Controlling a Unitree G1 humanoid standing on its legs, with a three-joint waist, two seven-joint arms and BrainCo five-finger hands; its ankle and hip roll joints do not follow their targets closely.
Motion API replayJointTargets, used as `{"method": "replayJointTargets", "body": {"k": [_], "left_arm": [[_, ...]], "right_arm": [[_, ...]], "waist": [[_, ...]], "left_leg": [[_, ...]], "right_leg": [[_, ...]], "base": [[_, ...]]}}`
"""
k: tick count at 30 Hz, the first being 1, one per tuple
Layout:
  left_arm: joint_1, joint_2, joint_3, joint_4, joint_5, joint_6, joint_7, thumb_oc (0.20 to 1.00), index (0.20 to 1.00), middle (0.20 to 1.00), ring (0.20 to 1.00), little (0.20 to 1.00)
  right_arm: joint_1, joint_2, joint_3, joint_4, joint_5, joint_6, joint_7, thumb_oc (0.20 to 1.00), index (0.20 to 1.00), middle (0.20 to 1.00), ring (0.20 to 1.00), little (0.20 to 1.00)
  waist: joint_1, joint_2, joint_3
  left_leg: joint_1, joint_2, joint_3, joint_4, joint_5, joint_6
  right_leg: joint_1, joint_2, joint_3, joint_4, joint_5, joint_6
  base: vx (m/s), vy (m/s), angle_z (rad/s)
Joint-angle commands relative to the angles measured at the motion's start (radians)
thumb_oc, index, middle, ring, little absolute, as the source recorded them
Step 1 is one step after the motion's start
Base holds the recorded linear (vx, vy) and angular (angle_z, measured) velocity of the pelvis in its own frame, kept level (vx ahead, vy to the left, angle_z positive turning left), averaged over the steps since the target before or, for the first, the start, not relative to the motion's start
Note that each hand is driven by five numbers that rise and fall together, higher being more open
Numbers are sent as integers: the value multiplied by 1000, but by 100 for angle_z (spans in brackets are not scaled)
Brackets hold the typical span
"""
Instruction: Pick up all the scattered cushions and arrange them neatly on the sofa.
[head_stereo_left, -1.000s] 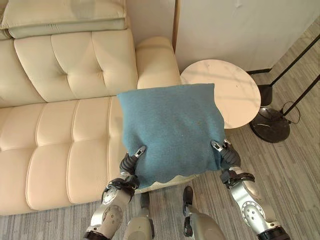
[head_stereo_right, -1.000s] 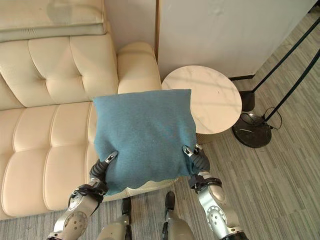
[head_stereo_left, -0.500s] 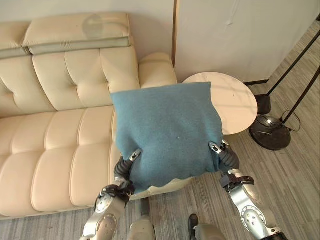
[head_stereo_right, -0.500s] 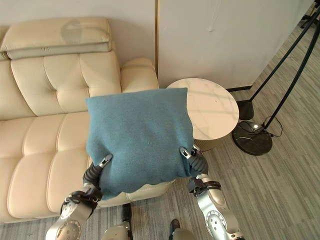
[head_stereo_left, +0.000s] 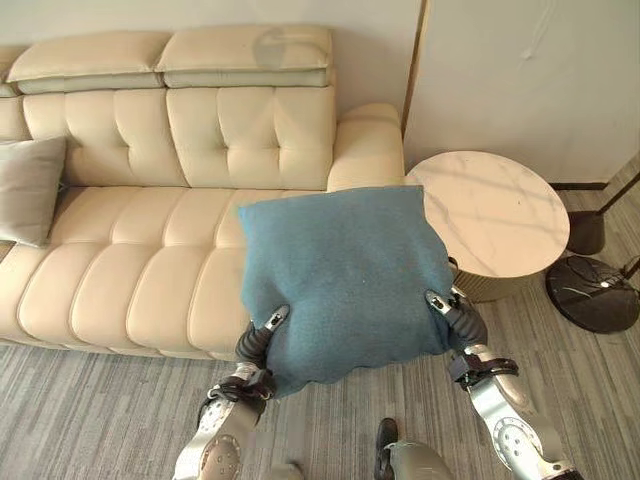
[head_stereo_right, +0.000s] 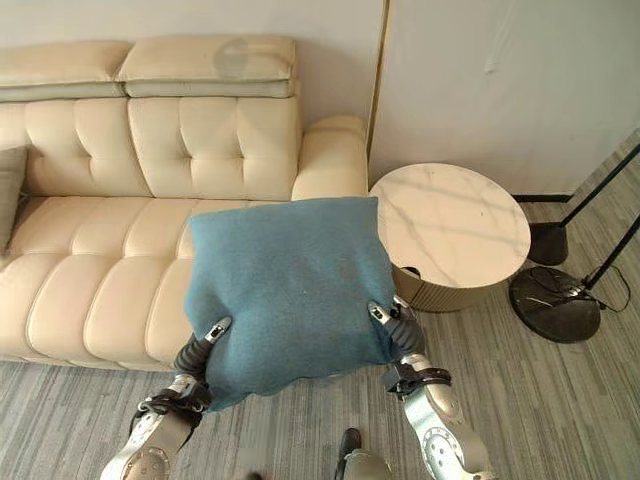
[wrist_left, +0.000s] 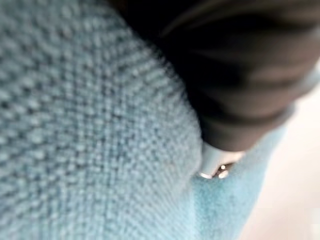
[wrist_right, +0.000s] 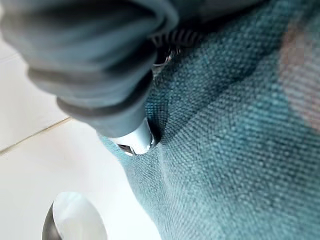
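A blue knitted cushion (head_stereo_left: 340, 275) hangs in front of me, held up flat over the right end of the cream sofa (head_stereo_left: 130, 260) and the floor before it. My left hand (head_stereo_left: 258, 340) grips its lower left corner and my right hand (head_stereo_left: 455, 318) its lower right edge, thumbs on top, fingers hidden beneath. Close up, the weave of the blue cushion (wrist_left: 90, 125) presses against the left hand (wrist_left: 235, 75), and the cloth (wrist_right: 235, 150) dents under the right hand (wrist_right: 95, 65). A grey cushion (head_stereo_left: 28, 190) leans on the sofa further left.
A round marble side table (head_stereo_left: 490, 215) stands right of the sofa's armrest (head_stereo_left: 368, 150). A black lamp base (head_stereo_left: 598, 295) with thin poles sits on the grey floor at the far right. A white wall panel rises behind the table.
The camera has pulled back and swung left, so more of the sofa and the grey cushion now show. The blue cushion stays in both hands, held the same way.
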Motion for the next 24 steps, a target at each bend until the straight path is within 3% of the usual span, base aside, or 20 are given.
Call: {"method": "replayJointTargets", "body": {"k": [1, 4, 6, 9, 14, 15, 17, 18, 19, 20, 22, 24], "left_arm": [[-55, -13, -37, -136, 28, -48, -107, 200, 200, 200, 200, 200], [-37, -11, -27, -140, 42, -46, -108, 200, 200, 200, 200, 200], [-59, -18, -22, -129, 33, -50, -103, 200, 200, 200, 200, 200], [-61, -16, -13, -123, 33, -50, -107, 200, 200, 200, 200, 200], [-33, -11, 0, -116, 36, -43, -112, 200, 200, 200, 200, 200], [-64, 0, -5, -109, 40, -47, -93, 200, 200, 200, 200, 200], [-71, 2, -6, -109, 43, -49, -90, 200, 200, 200, 200, 200], [-83, 9, -15, -106, 54, -54, -84, 200, 200, 200, 200, 200], [-94, 5, -22, -105, 63, -61, -78, 200, 200, 200, 200, 200], [-103, 1, -16, -102, 63, -66, -79, 200, 200, 200, 200, 200], [-113, 3, -13, -103, 65, -68, -81, 200, 200, 200, 200, 200], [-134, 5, -9, -99, 73, -73, -69, 200, 200, 200, 200, 200]], "right_arm": [[-73, 82, 104, -153, -17, -70, 113, 200, 200, 200, 200, 200], [-67, 80, 109, -144, -19, -65, 114, 200, 200, 200, 200, 200], [-70, 75, 93, -132, -24, -68, 102, 200, 200, 200, 200, 200], [-66, 76, 83, -128, -31, -60, 94, 200, 200, 200, 200, 200], [-65, 105, 100, -131, -32, -47, 118, 200, 200, 200, 200, 200], [-65, 137, 85, -139, -37, -56, 108, 200, 200, 200, 200, 200], [-64, 145, 84, -142, -34, -58, 109, 200, 200, 200, 200, 200], [-60, 153, 85, -142, -27, -69, 108, 200, 200, 200, 200, 200], [-57, 157, 75, -144, -25, -72, 103, 200, 200, 200, 200, 200], [-59, 156, 69, -142, -25, -73, 104, 200, 200, 200, 200, 200], [-77, 158, 77, -150, -20, -82, 108, 200, 200, 200, 200, 200], [-90, 157, 84, -151, -20, -88, 113, 200, 200, 200, 200, 200]], "waist": [[-11, -30, -59], [-1, -33, -45], [-3, -39, -13], [-12, -41, -15], [6, -63, -45], [10, -61, -40], [9, -58, -36], [-2, -58, -29], [-38, -45, -23], [-48, -44, -22], [-50, -51, -15], [-49, -59, -9]], "left_leg": [[-67, -9, -27, -32, -17, -7], [-60, -5, -13, -42, -11, -10], [-85, 26, 77, -9, -9, -22], [-116, 57, 148, 50, -15, -28], [-120, 8, 118, 32, -40, 11], [-109, -56, 43, 15, -66, 58], [-101, -73, 25, 8, -70, 70], [-93, -94, -1, -3, -75, 84], [-81, -98, -33, -25, -60, 96], [-73, -103, -45, -27, -65, 94], [-55, -119, -53, -25, -75, 97], [-22, -130, -60, -39, -101, 92]], "right_leg": [[127, 53, 10, -239, -50, 81], [137, 34, -17, -267, -20, 99], [128, -3, -77, -265, -20, 114], [138, -32, -130, -259, -7, 125], [163, -71, -143, -223, -13, 146], [128, -126, -95, -43, -61, 150], [115, -143, -76, 17, -57, 152], [89, -154, -33, 90, -42, 160], [13, -68, 93, 135, -54, 130], [-14, -24, 140, 112, -75, 128], [-29, 4, 129, 52, -61, 118], [-96, 27, 72, 23, -44, 127]], "base": [[-3, 151, 52], [-40, 163, 18], [-188, 168, 32], [-33, 150, 95], [93, 241, 41], [162, 403, 62], [126, 275, 119], [105, 265, 121], [150, 228, 97], [251, 184, 86], [214, 49, 82], [275, -3, 10]]}}
